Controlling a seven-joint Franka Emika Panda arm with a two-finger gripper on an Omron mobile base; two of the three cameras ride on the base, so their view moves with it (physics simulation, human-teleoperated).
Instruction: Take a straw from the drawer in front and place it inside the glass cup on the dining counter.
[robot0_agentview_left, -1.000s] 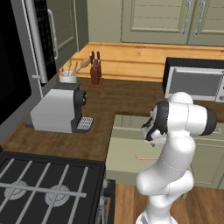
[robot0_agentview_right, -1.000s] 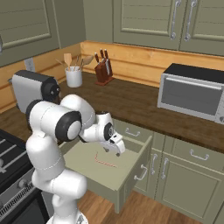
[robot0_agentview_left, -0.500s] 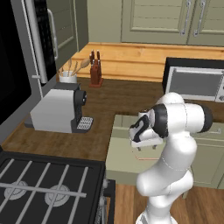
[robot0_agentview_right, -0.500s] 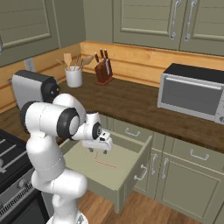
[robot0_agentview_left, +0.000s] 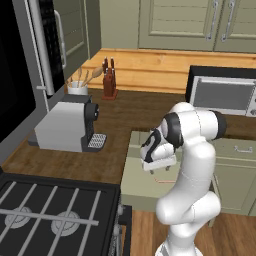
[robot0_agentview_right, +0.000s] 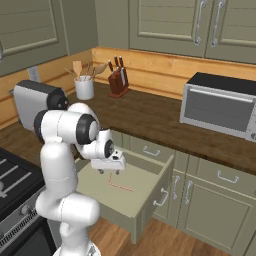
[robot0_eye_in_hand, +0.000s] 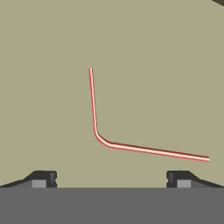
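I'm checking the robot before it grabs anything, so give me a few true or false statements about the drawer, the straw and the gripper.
1. The drawer is pulled open. True.
2. The straw is perfectly straight. False: it has a bend, making an L shape.
3. The gripper is shut on the straw. False: it is open, above the straw, which lies on the drawer floor.
4. A microwave stands on the counter. True.
5. The knife block lies inside the drawer. False: it stands on the counter beside the utensil holder.

Base views flanking drawer (robot0_agentview_right: 132, 192); hand view overhead
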